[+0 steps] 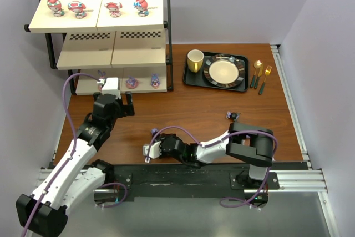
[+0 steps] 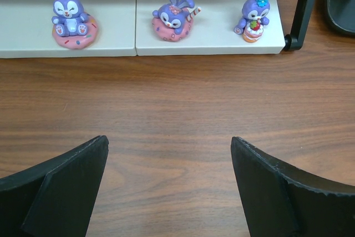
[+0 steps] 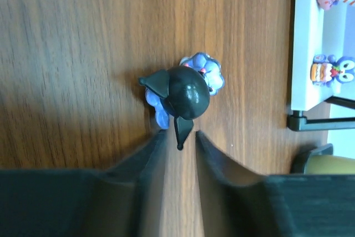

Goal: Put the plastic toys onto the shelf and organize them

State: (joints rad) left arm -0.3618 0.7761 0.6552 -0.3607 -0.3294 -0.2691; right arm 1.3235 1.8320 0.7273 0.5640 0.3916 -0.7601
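A brown wooden table (image 1: 194, 104) fills the space between pale lilac walls (image 1: 233, 4), with a metal rail (image 1: 299, 178) carrying both arm bases along its near edge.

Just beyond the rail, the right arm folds across toward the middle, and the right gripper (image 3: 178, 137) lies low over the wood. Its jaws are drawn close, with only a narrow gap between them. One pointed ear of a dark figurine (image 3: 186, 92) reaches into that gap. The right wrist view does not show whether the fingertips pinch the ear or merely flank it. This toy has a round black head over a bluish-purple base, and it sits on the bare table, well short of the shelf (image 1: 89, 56). A second dark figurine (image 1: 232, 115) stands on the wood by the right arm's elbow.

Farther back on the left, the left gripper (image 2: 169, 148) hangs with its jaws spread wide. It holds nothing and sits above bare wood in front of the shelf's lowest board.

On that board, three purple bunnies (image 2: 69, 15) sit in a row, two of them on pink round bases. On the top tier, four pink-and-red figurines (image 1: 76, 8) stand side by side in front of the checkered strips.

To the right of the shelf, a black tray (image 1: 191, 79) holds a plate (image 1: 224, 71) and a yellow mug (image 1: 194, 60). The gold cutlery (image 1: 262, 76) lies just beside it.
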